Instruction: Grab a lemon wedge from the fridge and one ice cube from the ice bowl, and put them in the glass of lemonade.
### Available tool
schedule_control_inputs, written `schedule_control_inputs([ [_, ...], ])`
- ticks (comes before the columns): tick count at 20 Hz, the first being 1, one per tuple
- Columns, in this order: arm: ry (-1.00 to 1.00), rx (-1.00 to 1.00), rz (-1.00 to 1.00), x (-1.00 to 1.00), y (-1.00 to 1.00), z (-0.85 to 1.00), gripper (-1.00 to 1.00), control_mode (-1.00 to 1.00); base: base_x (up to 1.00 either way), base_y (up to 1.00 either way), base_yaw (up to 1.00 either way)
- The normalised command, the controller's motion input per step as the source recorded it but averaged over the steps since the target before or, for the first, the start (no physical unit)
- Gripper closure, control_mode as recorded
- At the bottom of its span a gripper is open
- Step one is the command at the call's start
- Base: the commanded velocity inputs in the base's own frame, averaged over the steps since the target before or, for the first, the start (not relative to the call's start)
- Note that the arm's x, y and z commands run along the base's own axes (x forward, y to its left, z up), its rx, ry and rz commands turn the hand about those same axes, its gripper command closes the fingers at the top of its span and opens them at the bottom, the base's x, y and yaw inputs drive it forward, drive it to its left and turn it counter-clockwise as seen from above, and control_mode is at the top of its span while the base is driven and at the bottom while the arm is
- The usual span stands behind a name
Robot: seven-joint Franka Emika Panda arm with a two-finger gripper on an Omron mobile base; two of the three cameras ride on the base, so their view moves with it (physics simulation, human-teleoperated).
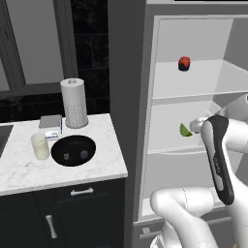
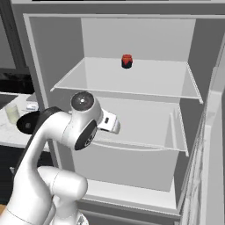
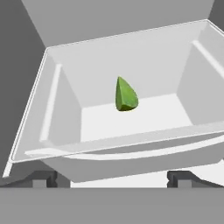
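Open fridge (image 2: 132, 39), arm reaching toward its middle shelf.

The fridge stands open beside the marble counter (image 1: 29, 169), where the black ice bowl (image 1: 72, 149) sits just right of the glass of lemonade (image 1: 40, 146). The lemon wedge (image 3: 125, 95) lies on the middle shelf, ahead of the gripper (image 3: 111, 177), whose fingers are spread wide and hold nothing.

Arm rises from lower right of left base view, elbow bent, forearm upright at right edge, wrist turned toward frame centre. In right base view it climbs from lower left, hand reaching right at mid-frame. Gripper (image 3: 112, 178) open: dark fingertips (image 3: 43, 178) wide apart at bottom of hand view, apparently holding nothing.
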Motion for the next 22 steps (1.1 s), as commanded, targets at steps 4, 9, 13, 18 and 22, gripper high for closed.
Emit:
schedule_control_inputs([
  [4,0.0,-0.01,0.06,0.47,0.0,-0.2,-1.0,-1.0,0.0,0.0,0.0],
  [9,0.0,0.0,0.01,0.27,0.0,-0.41,-1.0,-1.0,0.0,0.0,0.0],
  [13,0.0,0.0,0.0,0.28,-0.02,-0.25,-1.0,-1.0,0.0,0.0,0.0],
  [18,0.0,-0.01,0.0,0.25,-0.01,-0.21,-1.0,-1.0,0.0,0.0,0.0],
  [22,0.0,0.0,0.0,0.38,-0.02,0.0,-1.0,-1.0,0.0,0.0,0.0],
])
